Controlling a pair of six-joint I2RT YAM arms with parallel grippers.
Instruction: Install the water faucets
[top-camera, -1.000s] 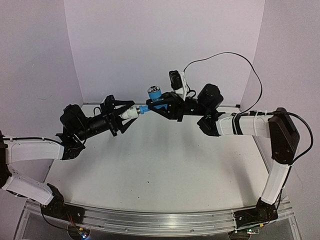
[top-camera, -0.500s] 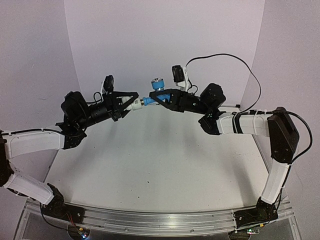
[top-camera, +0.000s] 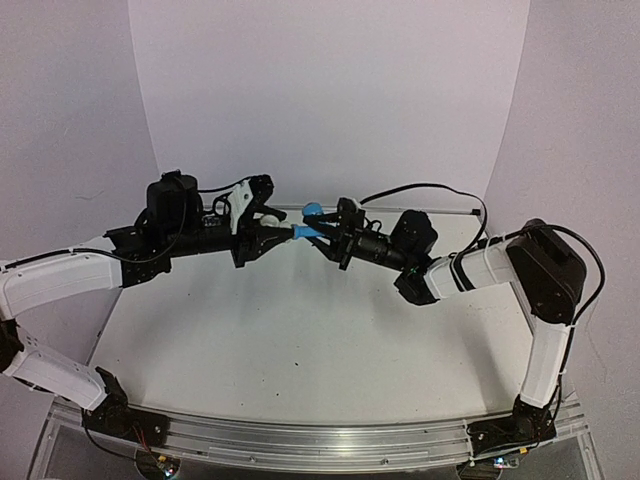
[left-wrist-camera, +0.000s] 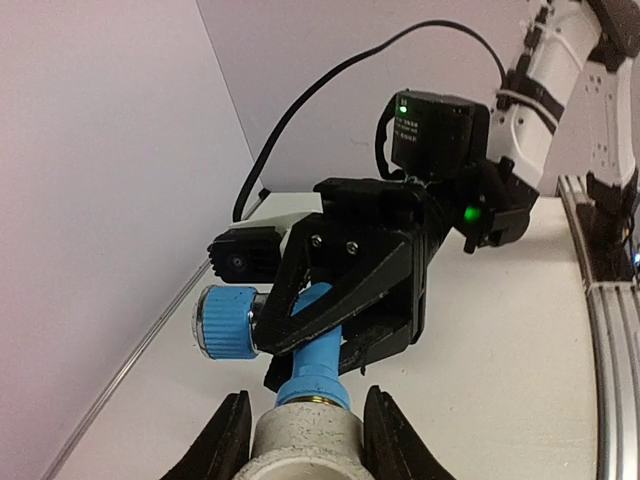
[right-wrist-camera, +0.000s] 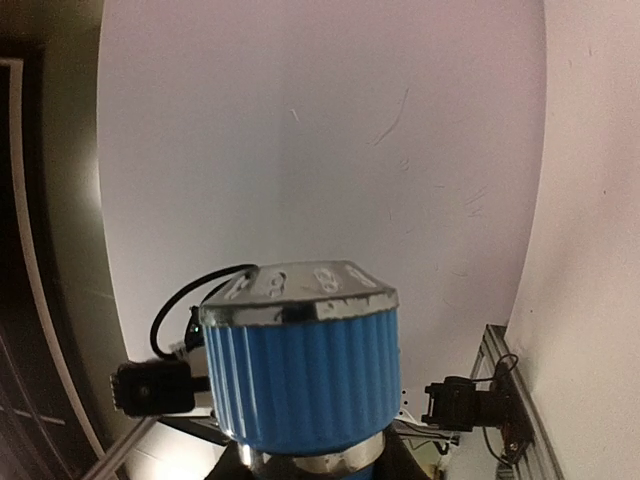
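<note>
The blue tap (top-camera: 308, 228) hangs in the air above the back of the table, its ribbed knob (top-camera: 312, 210) pointing to the back wall. My right gripper (top-camera: 326, 233) is shut on the tap's body. My left gripper (top-camera: 266, 228) is shut on the white fitting (top-camera: 273, 222), which meets the tap's stem end to end. In the left wrist view the fitting (left-wrist-camera: 305, 447) sits between my fingers (left-wrist-camera: 226, 442), with the blue stem (left-wrist-camera: 320, 368) entering it and the knob (left-wrist-camera: 226, 322) at the left. In the right wrist view the knob (right-wrist-camera: 305, 385) fills the lower middle and hides my fingers.
Purple walls close off the back and both sides. A black cable (top-camera: 440, 190) loops from the right arm near the back wall. The white table (top-camera: 300, 340) lies below both arms. A metal rail (top-camera: 320, 440) runs along the near edge.
Both grippers have come down with the tap and fitting held together. The left wrist has rolled over, and the right arm now reaches lower and flatter.
</note>
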